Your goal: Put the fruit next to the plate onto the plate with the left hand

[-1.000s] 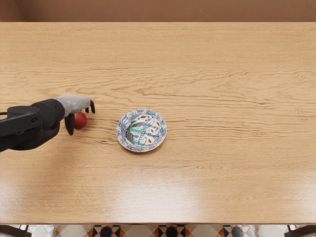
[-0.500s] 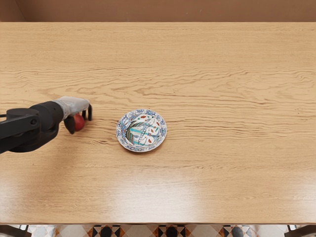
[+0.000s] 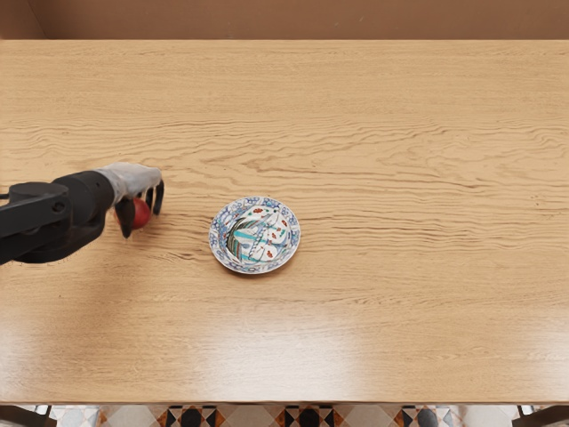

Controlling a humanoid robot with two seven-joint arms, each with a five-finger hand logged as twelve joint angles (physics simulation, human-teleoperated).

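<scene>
left robot hand: wrapped over the fruit from above, thumb one side, fingers the other, so I'd say it's holding
fruit: near the surface's left edge, not on the plate yet
why top grip: should clear the rim, I reckon

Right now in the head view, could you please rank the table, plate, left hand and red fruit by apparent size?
1. table
2. plate
3. left hand
4. red fruit, partly covered by that hand
</scene>
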